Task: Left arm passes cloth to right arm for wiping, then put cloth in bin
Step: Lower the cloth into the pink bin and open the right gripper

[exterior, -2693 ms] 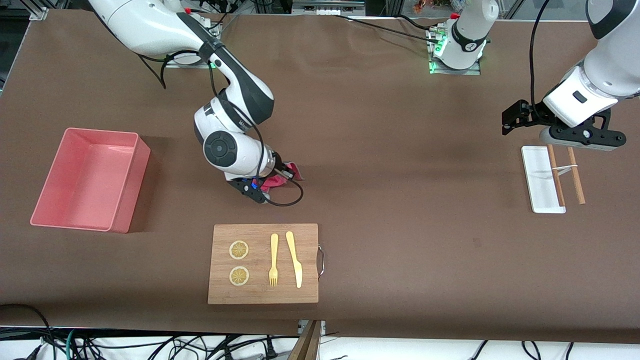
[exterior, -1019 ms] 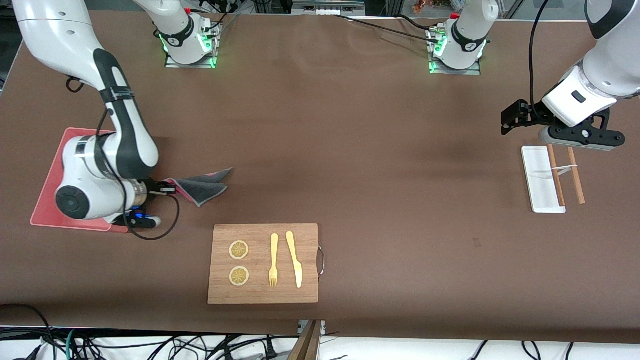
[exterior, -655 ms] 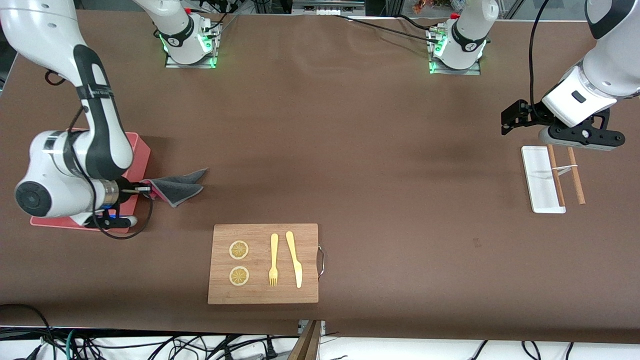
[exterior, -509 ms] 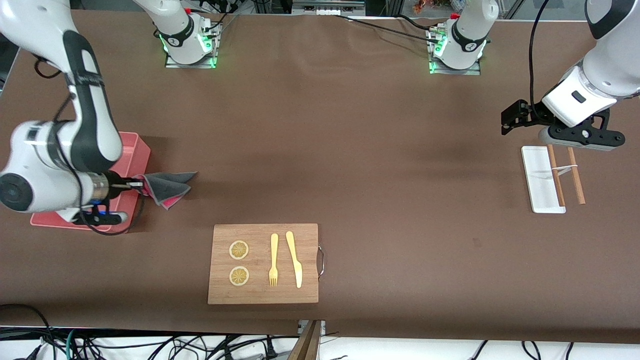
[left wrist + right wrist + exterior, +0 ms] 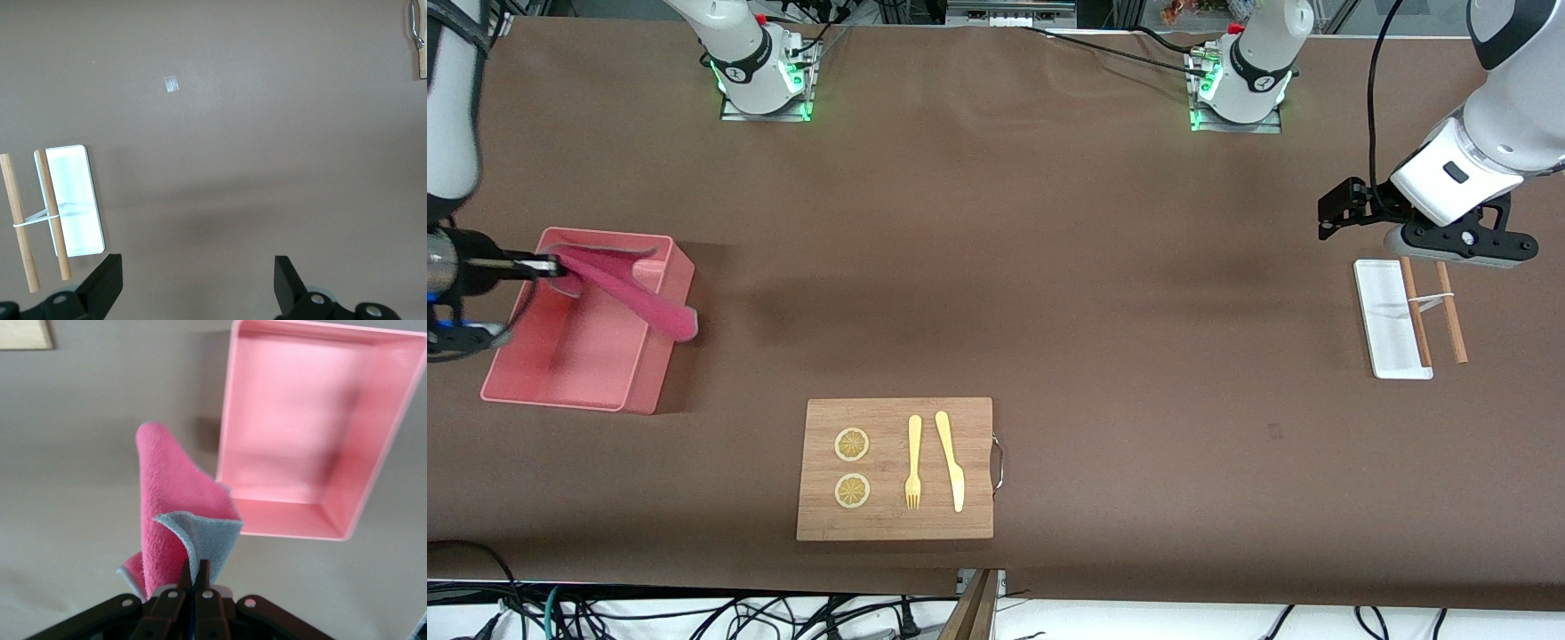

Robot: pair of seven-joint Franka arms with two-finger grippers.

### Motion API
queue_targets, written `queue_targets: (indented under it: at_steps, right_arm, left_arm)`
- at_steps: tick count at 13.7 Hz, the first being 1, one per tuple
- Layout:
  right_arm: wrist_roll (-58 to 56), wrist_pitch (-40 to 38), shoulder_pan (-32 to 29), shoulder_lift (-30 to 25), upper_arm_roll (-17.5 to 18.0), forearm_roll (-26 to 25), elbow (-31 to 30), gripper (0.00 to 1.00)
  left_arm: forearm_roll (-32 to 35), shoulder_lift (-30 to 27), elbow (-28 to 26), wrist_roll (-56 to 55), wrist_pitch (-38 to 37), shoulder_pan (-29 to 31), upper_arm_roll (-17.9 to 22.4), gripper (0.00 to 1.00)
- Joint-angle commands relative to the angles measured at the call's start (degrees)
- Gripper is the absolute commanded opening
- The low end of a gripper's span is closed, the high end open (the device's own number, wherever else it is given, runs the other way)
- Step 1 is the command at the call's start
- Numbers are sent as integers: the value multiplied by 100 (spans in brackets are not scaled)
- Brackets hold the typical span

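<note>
Brown table (image 5: pixel 1049 267): cloth (image 5: pixel 627 293) above bin (image 5: pixel 587 396)

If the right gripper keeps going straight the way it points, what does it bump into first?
Probably the table. The right gripper, shut on the cloth, points mostly down at the table. Depth is unclear, but only bare table seems to lie ahead.
</note>
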Motion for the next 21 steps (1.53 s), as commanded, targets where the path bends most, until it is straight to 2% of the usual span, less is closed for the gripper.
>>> queue_targets:
  at_steps: [1, 4, 7, 12, 14, 18, 19, 20, 21]
  right_arm:
    - [-1076, -124, -140, -6, -430, -283, 80, 0]
    - [-1641, 138, -167, 82, -940, -328, -287, 0]
    - [-1818, 946, -185, 257, -1161, -310, -1042, 0]
    - [-1704, 2264, -176, 608, -1153, -179, -2010, 0]
    - [-1695, 2731, -158, 819, -1153, 180, -2196, 0]
    - [-1608, 3662, -132, 1171, -1109, 454, -2442, 0]
    - [-1625, 3821, -132, 1198, -1100, 455, -2477, 16]
    - [-1625, 3884, -132, 1216, -1100, 463, -2478, 75]
    - [-1634, 3884, -132, 1207, -1100, 463, -2452, 99]
  left_arm:
    - [-21, -18, -15, 95, 60, -10, 1, 100]
    - [-21, -18, -15, 95, 60, -10, 1, 100]
    - [-21, -18, -15, 95, 60, -10, 1, 100]
    - [-21, -9, -15, 95, 60, -10, 1, 100]
    - [-21, -18, -15, 95, 60, -10, 1, 100]
    - [-21, -9, -15, 95, 60, -10, 1, 100]
    - [-21, -9, -15, 95, 60, -10, 1, 100]
    - [-21, -18, -15, 95, 60, -10, 1, 100]
    - [-21, -9, -15, 95, 60, -10, 1, 100]
